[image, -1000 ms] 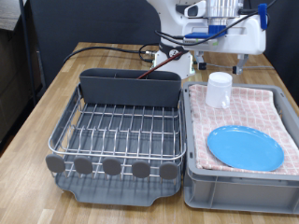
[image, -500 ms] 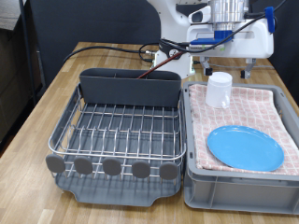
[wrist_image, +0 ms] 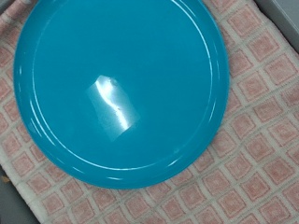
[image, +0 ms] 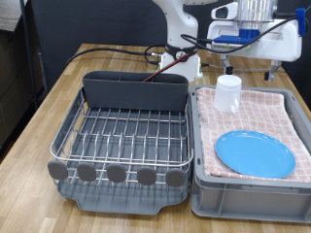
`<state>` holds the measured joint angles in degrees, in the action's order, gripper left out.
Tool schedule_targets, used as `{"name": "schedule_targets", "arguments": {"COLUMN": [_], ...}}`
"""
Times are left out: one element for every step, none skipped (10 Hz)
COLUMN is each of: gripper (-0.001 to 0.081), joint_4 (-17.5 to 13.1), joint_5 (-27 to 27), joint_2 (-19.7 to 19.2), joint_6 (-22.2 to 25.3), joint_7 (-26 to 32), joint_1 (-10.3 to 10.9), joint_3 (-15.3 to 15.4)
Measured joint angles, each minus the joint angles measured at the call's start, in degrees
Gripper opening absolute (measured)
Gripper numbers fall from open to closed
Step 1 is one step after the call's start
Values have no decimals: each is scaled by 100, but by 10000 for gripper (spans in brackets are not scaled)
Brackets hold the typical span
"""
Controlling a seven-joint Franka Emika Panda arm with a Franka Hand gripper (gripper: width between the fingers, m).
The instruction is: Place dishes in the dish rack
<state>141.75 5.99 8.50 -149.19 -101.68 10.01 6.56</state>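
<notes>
The light-blue plate (image: 254,153) lies flat on the checkered cloth in the grey tub, and it fills the wrist view (wrist_image: 121,89). The white cup (image: 227,94) stands upside down on the cloth behind the plate. My gripper (image: 249,70) hangs at the exterior view's top right, above the tub's far end, just right of and above the cup. Its fingers are apart and nothing is between them; they do not show in the wrist view. The dish rack (image: 121,136) with its grey trough (image: 134,92) stands at the left and holds only the wooden spoon. The wooden spoon stands in the trough with its handle sticking up.
The grey tub (image: 248,199) lined with pink-and-white checkered cloth (image: 282,107) stands right of the rack. Cables and the white base of my arm lie behind the trough. The wooden table (image: 39,116) runs along the left.
The hand has moved towards the exterior view's right. The plate, cup and rack have not moved.
</notes>
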Motion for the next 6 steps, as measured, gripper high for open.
{"name": "schedule_targets", "arguments": {"gripper": [802, 802, 802, 802, 802, 802], "joint_4": [-89, -138, -143, -120, -68, 14], "joint_5": [-5, -56, -166, -287, -411, -567], "joint_2": [-50, -95, -142, -206, -284, -363], "joint_6": [11, 5, -68, -185, -338, -558], "joint_7": [-2, -2, 6, 40, 127, 267], "joint_1": [1, 1, 1, 0, 0, 0], "joint_3": [34, 44, 39, 24, 0, -22]}}
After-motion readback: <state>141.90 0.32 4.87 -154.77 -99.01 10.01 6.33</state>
